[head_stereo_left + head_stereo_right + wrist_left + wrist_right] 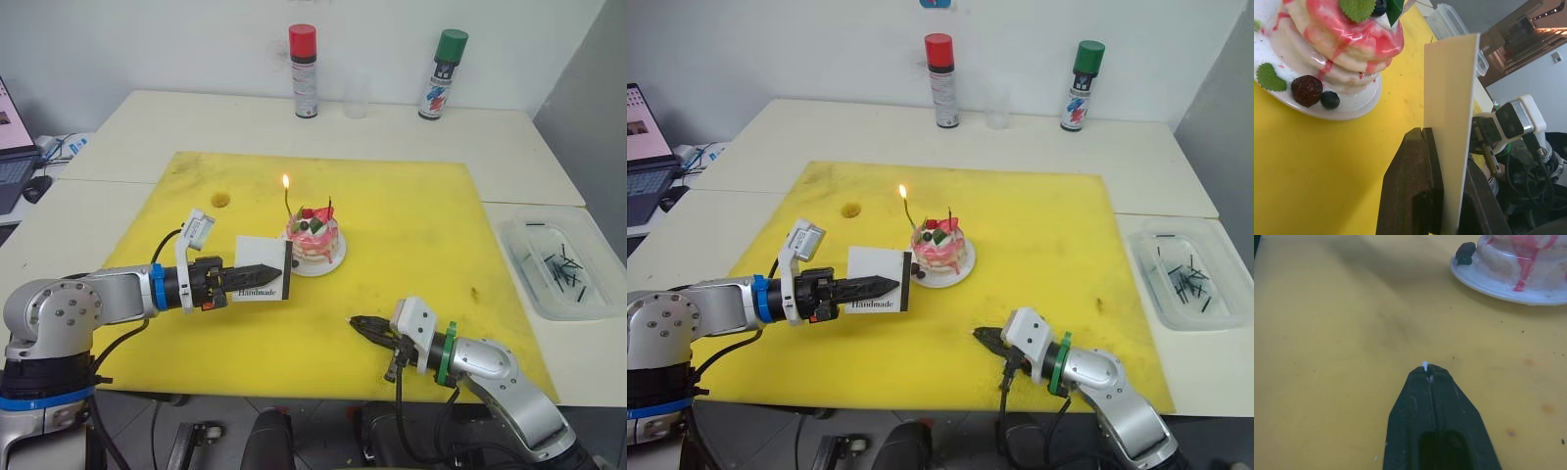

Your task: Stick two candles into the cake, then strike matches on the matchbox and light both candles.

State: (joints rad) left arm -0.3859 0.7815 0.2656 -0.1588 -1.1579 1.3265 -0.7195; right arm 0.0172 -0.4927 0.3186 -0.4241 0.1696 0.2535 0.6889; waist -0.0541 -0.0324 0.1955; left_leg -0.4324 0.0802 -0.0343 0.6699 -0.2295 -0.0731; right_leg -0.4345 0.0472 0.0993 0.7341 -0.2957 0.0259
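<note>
Here, a clear rectangular plastic tub (549, 264) sits on the counter (509, 147) well off to the far right of the right tool (361, 324), and several short dark matches (563, 266) lie loose inside it. On the yellow mat (411, 225), the small round cake (313, 235), glossy with pink glaze, rests on its white plate (331, 262) ahead of both tools. Two thin candles stand in it: one (287, 201) carries a flame, the other (330, 208) is unlit. The left tool (272, 268) is clamped on the flat white matchbox (261, 269), held upright on edge just beside the plate, its dark strip toward the cake. The right tool lies low over the mat, black fingers pressed together with a tiny pale tip (1425, 365) showing between them. Two spray cans, red-capped (304, 70) and green-capped (443, 74), stand far beyond.
</note>
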